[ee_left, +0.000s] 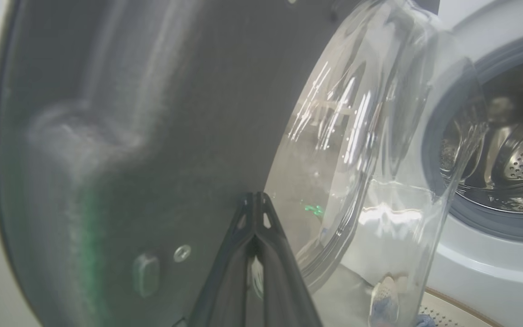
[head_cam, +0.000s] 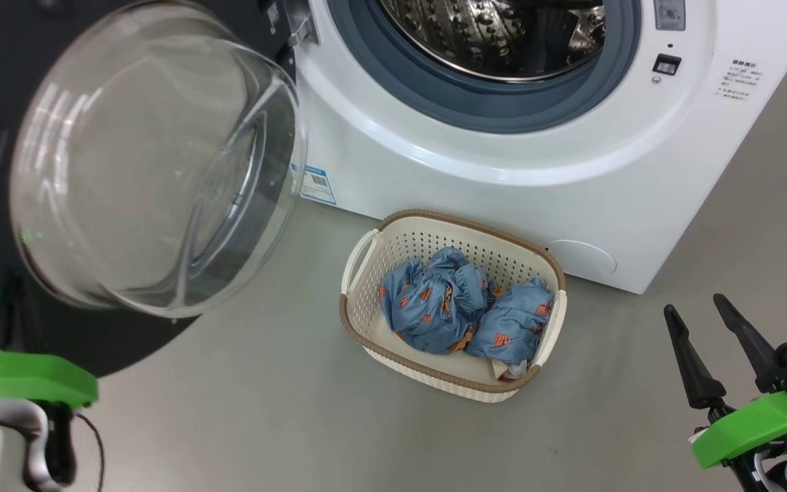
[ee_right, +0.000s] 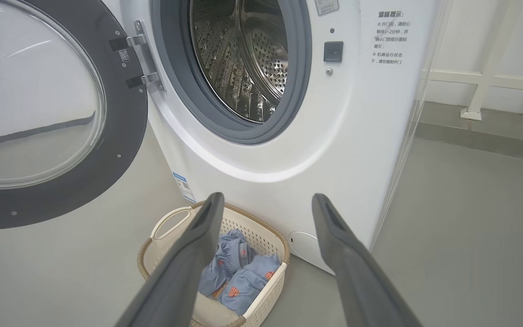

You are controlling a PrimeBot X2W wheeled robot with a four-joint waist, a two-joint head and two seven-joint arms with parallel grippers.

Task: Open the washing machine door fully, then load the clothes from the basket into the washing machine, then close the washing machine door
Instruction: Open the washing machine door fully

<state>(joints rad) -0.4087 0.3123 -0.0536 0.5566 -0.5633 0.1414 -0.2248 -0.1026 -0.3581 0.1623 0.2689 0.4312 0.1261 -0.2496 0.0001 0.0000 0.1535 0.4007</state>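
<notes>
Washing machine [head_cam: 503, 184] is noted white; seal [head_cam: 496, 109] grey; drum [head_cam: 489, 34] perforated steel. Washing machine door [ee_right: 39, 113] is recorded black-rimmed. Basket [head_cam: 400, 253]: cream, perforated, brown-rimmed. Clothes [head_cam: 434, 307]: light blue, printed with orange figures.

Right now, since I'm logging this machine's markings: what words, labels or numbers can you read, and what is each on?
"温馨提示:" is the notice heading on the washing machine front.
"等待1~2分钟" seems to stand among the smaller notice lines beneath it; the rest is too small to read.
The blue label, lower front corner: too small to read.
The code sticker on the washing machine door: too small to read.
</notes>
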